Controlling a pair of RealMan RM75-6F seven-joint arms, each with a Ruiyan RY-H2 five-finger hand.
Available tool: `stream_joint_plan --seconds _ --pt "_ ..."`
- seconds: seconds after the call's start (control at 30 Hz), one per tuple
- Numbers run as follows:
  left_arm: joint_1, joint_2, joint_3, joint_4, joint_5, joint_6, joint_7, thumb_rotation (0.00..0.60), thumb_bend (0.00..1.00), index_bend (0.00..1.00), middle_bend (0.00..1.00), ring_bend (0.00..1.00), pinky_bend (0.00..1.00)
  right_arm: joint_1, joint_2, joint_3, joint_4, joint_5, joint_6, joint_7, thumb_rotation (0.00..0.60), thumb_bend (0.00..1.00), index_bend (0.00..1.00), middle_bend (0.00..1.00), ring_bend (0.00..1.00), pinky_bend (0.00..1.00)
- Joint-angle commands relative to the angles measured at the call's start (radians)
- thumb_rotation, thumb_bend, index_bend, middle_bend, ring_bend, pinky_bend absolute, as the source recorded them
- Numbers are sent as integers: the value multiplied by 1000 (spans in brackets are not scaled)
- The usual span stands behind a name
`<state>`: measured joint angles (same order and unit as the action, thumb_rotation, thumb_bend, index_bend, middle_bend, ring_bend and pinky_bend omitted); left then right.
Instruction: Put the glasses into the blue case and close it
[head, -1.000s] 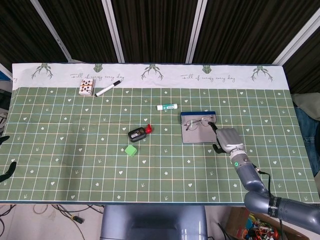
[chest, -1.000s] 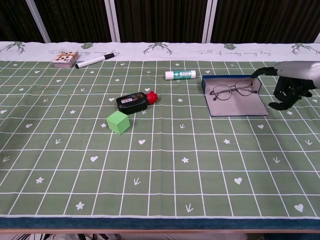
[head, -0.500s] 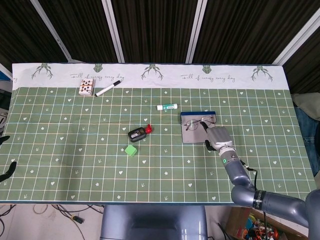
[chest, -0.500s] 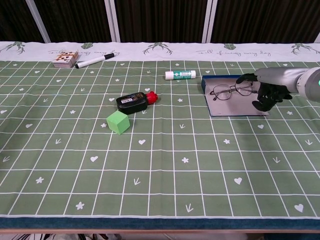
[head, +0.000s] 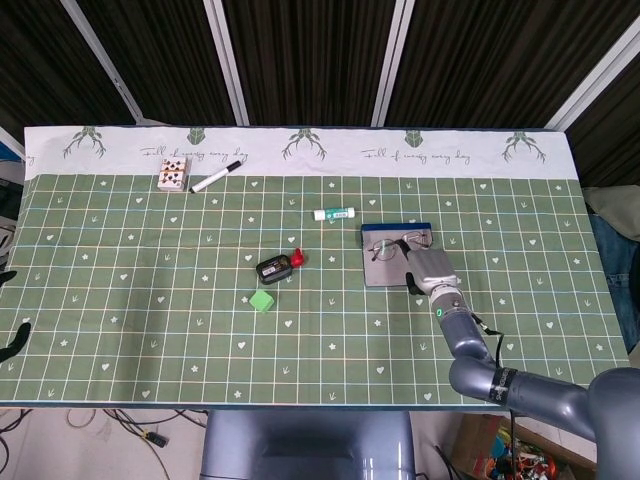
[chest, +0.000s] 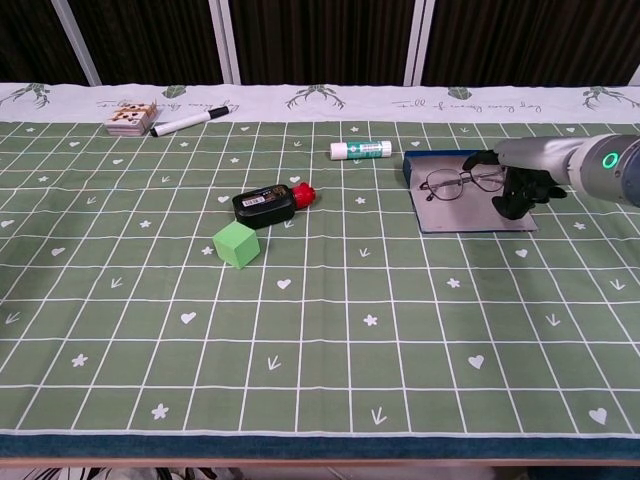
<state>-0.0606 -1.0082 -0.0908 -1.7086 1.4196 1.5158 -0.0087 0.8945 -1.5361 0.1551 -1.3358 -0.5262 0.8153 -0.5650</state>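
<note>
Right hand (chest: 515, 182), fingers curled and grasping nothing, has moved leftward from beside the open blue case (chest: 470, 205) to its right edge, right of frame centre, nearing the glasses (chest: 462, 180) lying inside.

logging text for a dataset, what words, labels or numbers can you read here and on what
"Full of every day" or close to it: cursive script, hard to make out, printed twice on the white tablecloth border.
Glue stick: green label, too small to read.
Black bottle: white label, too blurred.
Card box: pattern only, no legible text.
</note>
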Motion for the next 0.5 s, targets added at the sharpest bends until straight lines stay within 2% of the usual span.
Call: stream_joint_plan --seconds 0.03,0.5 --pt "0 0 0 0 0 0 0 600 320 180 0 0 0 3 -6 -3 12 8 -7 1 600 694 82 861 831 860" --pt "-1 0 1 2 0 -2 3 600 320 180 0 0 0 3 -10 -11 14 1 -15 21 600 696 82 861 831 859"
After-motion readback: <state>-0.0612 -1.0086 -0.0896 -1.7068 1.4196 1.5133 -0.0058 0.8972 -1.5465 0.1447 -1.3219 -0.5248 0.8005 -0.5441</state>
